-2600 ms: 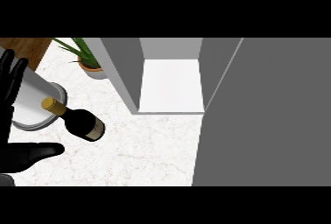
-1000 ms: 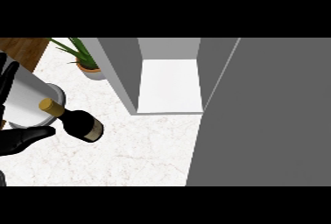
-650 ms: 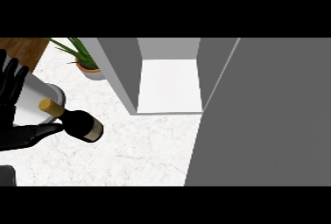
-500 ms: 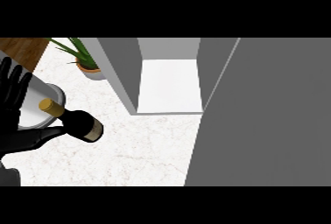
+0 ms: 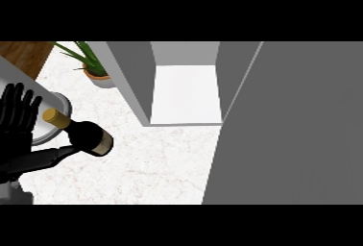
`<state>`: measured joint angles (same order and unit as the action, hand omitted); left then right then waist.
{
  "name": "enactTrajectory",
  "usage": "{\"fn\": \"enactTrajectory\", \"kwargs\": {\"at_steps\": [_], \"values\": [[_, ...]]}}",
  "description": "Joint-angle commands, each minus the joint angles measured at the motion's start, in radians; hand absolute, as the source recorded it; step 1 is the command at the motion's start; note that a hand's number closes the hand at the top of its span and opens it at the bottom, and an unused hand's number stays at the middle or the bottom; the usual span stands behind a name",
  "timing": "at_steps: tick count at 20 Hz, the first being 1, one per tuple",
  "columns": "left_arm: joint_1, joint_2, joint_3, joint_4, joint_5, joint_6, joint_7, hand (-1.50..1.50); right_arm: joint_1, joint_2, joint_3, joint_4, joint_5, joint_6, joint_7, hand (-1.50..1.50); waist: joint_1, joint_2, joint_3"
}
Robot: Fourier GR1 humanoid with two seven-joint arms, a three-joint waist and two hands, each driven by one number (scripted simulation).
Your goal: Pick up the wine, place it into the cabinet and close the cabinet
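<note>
The wine bottle (image 5: 83, 134) stands on the white marble counter at the left, dark with a gold cap and a tan label. My left hand (image 5: 39, 161) comes in from the lower left, its thumb reaching the bottle's lower side; it is open and not curled round it. It rests open at the left edge, fingers up, just left of the bottle's cap. The cabinet (image 5: 184, 96) stands open at top centre, its white floor bare. Its grey door (image 5: 291, 134) swings out and fills the right side.
A tall light cylinder on a round base stands behind the bottle at the left. A potted green plant (image 5: 92, 69) stands by the cabinet's left wall (image 5: 131, 79). A wooden strip (image 5: 21, 50) shows at the top left corner.
My left hand has moved to the right until its thumb reaches the bottle. The bottle has stayed in place.
</note>
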<state>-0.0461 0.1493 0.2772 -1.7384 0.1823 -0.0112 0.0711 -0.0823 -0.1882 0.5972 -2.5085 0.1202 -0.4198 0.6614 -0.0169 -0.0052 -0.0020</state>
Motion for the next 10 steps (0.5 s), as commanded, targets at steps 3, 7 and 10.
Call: {"fn": "enactTrajectory", "kwargs": {"at_steps": [3, 7, 10], "values": [[0.051, -0.011, 0.028, 0.126, -0.010, -0.037, -0.142, -1.50, 0.022, -0.063, 0.030, -0.184, 0.131, -0.004, 0.078, -1.50, 0.000, 0.000, 0.000], [0.094, -0.033, 0.001, 0.105, -0.028, -0.035, -0.140, -1.50, 0.022, -0.082, 0.024, -0.206, 0.149, -0.038, 0.106, -1.50, 0.002, -0.002, 0.001], [0.040, 0.001, 0.037, 0.251, -0.016, -0.072, -0.213, -1.50, -0.049, -0.051, 0.040, -0.125, 0.174, -0.068, 0.077, -1.50, -0.001, 0.001, -0.001]]}}
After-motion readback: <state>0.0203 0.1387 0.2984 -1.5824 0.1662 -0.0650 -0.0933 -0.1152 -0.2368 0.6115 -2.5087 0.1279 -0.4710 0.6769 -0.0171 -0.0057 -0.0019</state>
